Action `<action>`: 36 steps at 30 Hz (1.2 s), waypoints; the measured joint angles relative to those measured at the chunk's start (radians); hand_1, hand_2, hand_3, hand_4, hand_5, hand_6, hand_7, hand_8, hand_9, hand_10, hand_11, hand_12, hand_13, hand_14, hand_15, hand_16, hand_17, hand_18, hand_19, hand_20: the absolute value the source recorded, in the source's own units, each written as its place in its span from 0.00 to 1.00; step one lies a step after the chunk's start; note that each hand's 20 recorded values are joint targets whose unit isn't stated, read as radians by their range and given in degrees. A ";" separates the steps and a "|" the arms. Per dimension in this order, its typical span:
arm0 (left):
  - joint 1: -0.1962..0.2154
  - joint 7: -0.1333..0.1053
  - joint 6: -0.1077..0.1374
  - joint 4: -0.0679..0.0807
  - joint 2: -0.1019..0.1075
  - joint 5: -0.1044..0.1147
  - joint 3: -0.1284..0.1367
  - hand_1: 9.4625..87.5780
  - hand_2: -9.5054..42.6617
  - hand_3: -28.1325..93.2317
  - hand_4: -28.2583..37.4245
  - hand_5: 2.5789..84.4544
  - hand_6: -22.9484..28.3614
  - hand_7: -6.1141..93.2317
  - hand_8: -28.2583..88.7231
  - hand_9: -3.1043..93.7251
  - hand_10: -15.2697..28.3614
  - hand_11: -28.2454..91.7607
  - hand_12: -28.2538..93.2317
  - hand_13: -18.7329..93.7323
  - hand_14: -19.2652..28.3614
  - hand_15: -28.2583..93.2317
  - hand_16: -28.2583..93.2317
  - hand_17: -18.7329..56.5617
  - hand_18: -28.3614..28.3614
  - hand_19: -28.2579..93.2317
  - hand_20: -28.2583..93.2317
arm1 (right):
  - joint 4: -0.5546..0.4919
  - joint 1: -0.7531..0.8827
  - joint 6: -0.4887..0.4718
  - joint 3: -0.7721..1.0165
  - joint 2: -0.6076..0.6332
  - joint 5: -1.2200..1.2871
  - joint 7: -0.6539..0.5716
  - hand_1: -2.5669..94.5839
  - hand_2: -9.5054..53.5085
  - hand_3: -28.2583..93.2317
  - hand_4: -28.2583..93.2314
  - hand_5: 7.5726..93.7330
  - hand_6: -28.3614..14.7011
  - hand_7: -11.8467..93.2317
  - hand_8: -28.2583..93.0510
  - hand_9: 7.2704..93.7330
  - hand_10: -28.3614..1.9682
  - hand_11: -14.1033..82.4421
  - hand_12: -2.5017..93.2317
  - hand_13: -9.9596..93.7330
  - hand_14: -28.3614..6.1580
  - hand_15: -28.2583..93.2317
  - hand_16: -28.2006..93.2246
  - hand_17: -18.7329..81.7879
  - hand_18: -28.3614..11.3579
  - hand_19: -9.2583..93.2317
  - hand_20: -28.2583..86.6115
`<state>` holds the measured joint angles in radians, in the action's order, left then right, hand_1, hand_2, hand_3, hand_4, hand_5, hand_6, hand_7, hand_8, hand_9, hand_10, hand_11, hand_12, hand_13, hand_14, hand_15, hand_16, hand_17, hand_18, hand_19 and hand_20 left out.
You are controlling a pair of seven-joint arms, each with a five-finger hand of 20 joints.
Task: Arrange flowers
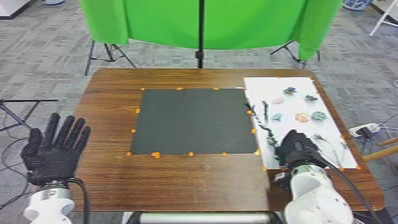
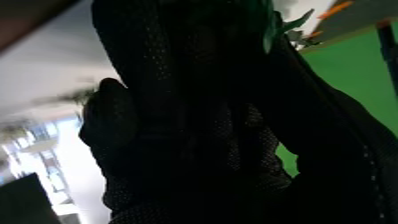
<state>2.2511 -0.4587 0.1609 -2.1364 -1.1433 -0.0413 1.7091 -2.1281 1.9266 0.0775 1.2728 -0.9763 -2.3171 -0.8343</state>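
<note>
Right hand (image 1: 298, 148) near pastel flowers (image 1: 302, 117)

bg: green cloth (image 1: 151, 25) is hanging behind brown table (image 1: 107, 175) | black pole (image 1: 201, 30) is standing in front of cloth | blue-white pot (image 1: 357, 4) is sitting far right | gray carpet (image 1: 44, 55) is running underneath

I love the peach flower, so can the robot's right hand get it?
Probably yes. The peach flower lies uncovered on the white mat, just ahead of the right hand, and I see nothing between them. The blue flower close beside it might get bumped.
</note>
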 measured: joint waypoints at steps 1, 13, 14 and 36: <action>0.000 0.000 0.000 0.000 0.000 0.000 0.000 0.19 0.42 0.87 0.00 0.40 0.57 0.14 0.15 0.44 0.70 0.36 0.29 0.44 0.74 0.44 0.19 0.19 0.73 0.48 0.32 | -0.005 0.003 0.008 0.000 0.002 0.004 0.002 0.59 0.00 0.88 0.05 0.88 0.60 0.40 0.38 0.99 0.54 0.23 0.42 0.94 0.63 0.48 0.57 0.66 0.09 1.00 0.53; 0.004 0.013 0.001 0.000 0.003 0.001 -0.022 0.19 0.42 0.87 0.00 0.41 0.58 0.14 0.15 0.44 0.70 0.36 0.29 0.44 0.74 0.44 0.19 0.19 0.73 0.48 0.32 | -0.159 -0.102 0.087 -0.110 -0.011 0.178 0.031 0.57 0.00 0.89 0.07 0.87 0.60 0.41 0.39 0.99 0.53 0.25 0.43 0.93 0.61 0.51 0.56 0.66 0.09 1.00 0.54; 0.003 0.016 0.001 0.002 0.003 0.001 -0.026 0.19 0.42 0.87 0.00 0.41 0.58 0.14 0.15 0.44 0.70 0.36 0.29 0.44 0.74 0.45 0.19 0.19 0.73 0.48 0.32 | -0.141 -0.142 0.091 -0.142 -0.024 0.232 0.025 0.57 0.00 0.89 0.07 0.87 0.60 0.42 0.39 0.99 0.53 0.25 0.43 0.93 0.60 0.52 0.56 0.66 0.09 1.00 0.54; -0.086 0.040 0.011 0.051 0.074 0.001 -0.119 0.19 0.42 0.88 0.00 0.43 0.59 0.14 0.15 0.44 0.70 0.37 0.30 0.44 0.73 0.45 0.19 0.19 0.73 0.49 0.33 | 0.482 -0.678 0.140 -0.626 -0.458 0.266 -0.074 0.53 0.00 0.91 0.07 0.76 0.62 0.59 0.34 0.92 0.48 0.35 0.42 0.86 0.49 0.66 0.47 0.65 0.06 1.00 0.61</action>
<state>2.1656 -0.4186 0.1722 -2.0856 -1.0688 -0.0401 1.5904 -1.6459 1.2483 0.2178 0.6467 -1.4342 -2.0508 -0.9083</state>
